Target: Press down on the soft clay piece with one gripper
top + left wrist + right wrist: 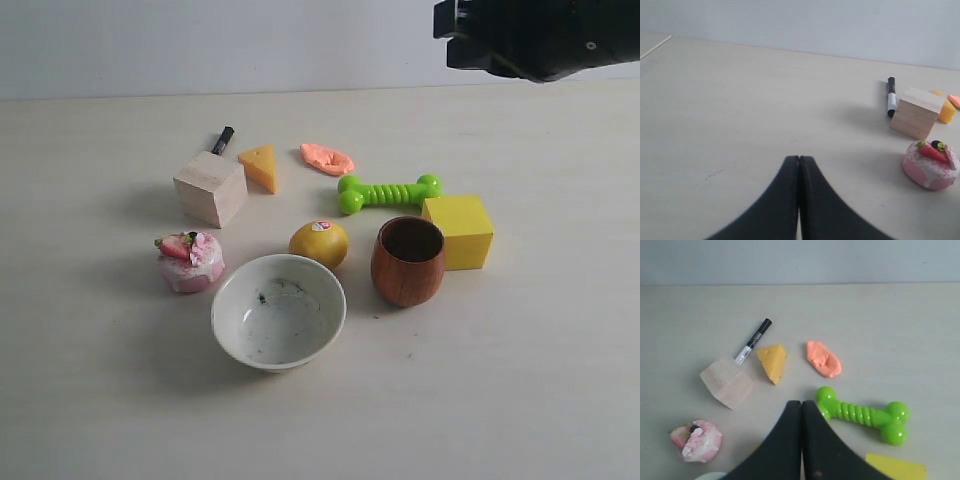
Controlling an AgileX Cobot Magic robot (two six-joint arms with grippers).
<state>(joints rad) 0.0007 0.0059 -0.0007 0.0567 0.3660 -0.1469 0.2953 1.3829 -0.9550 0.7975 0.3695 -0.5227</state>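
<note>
Looking along your right gripper (801,402), you find its dark jaws pressed together with nothing between them. The soft clay piece (824,359) lies flat on the table (900,325) ahead of those tips and well apart from them. It sits between the cheese wedge (773,361) and the green bone toy (862,415), whose near knob is just beside the jaw tips. Farther out from the jaws are the wooden block (726,382) and the marker (753,341). Your left gripper (798,158) also has its jaws together, empty, with the pink cake toy (932,165) off to one side of them. From the exterior view, the right arm (540,38) hangs high, clear of every object. Of the two containers, the white bowl (278,258) stands upright with a few dark smudges on its inner wall. The wooden cup (408,275) stands upright beside the yellow block (458,230), and its inside is too dark for you to tell the contents.
</note>
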